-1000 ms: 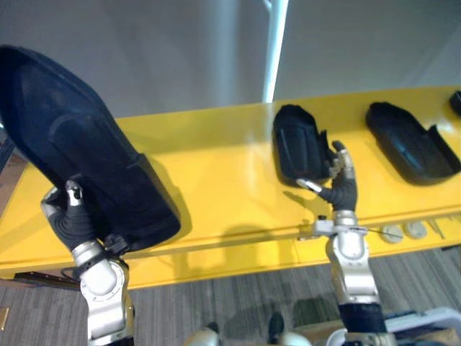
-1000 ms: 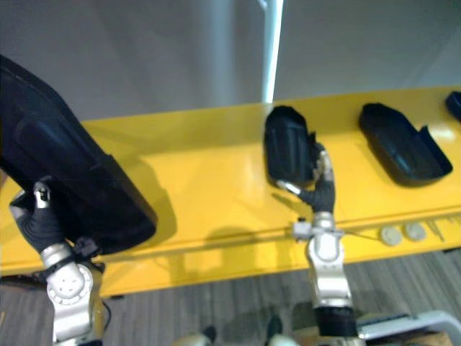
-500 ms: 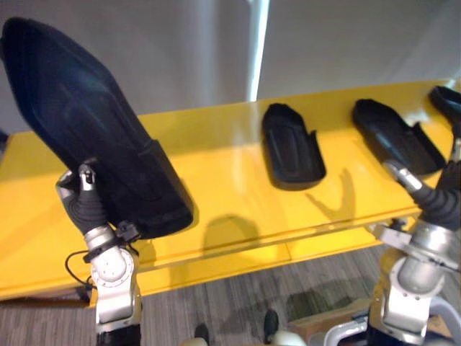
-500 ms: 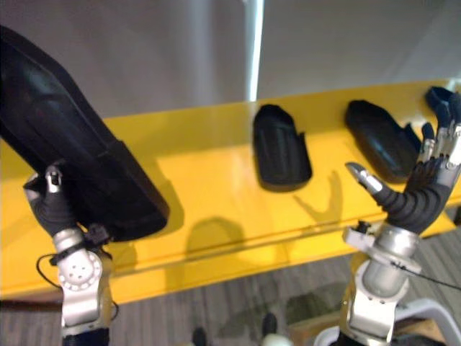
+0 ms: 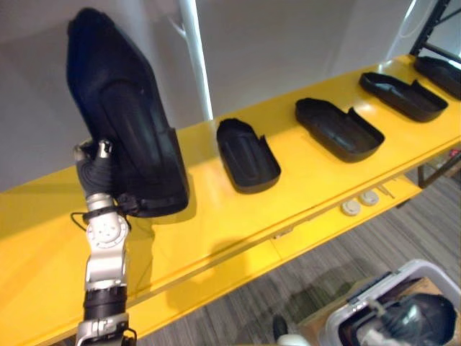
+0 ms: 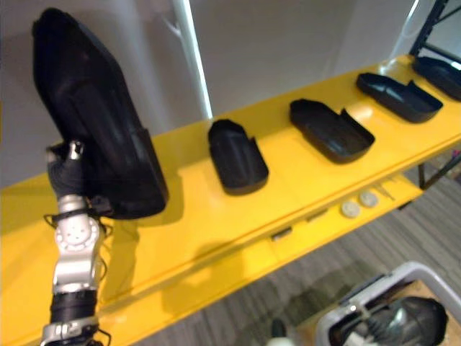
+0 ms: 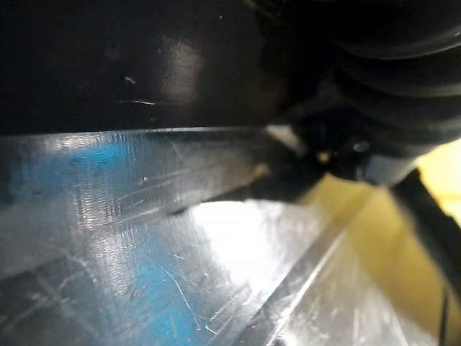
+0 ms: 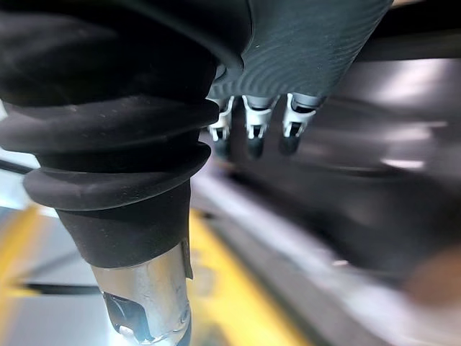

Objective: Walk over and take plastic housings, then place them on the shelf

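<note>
My left hand (image 5: 96, 171) is shut on a large black plastic housing (image 5: 122, 122) and holds it upright, with its lower end just above the left part of the yellow shelf (image 5: 209, 216). The left wrist view shows the housing's glossy surface (image 7: 144, 238) from very close. Several smaller black housings lie in a row on the shelf: one in the middle (image 5: 248, 155), one further right (image 5: 338, 128), another beyond it (image 5: 403, 95). My right hand (image 8: 248, 130) hangs with straight, relaxed fingers and nothing in them.
A grey wall with a bright vertical strip (image 5: 196, 65) backs the shelf. Two small white discs (image 5: 351, 207) sit on the shelf's lower front ledge. A pale bin (image 5: 392, 306) stands on the carpet at the lower right. A dark rack post (image 5: 431, 29) rises at the far right.
The camera has swung, so the shelf now runs up to the right. My right hand has dropped to the lower right of the eye views. The left hand still grips the big housing, now more upright.
</note>
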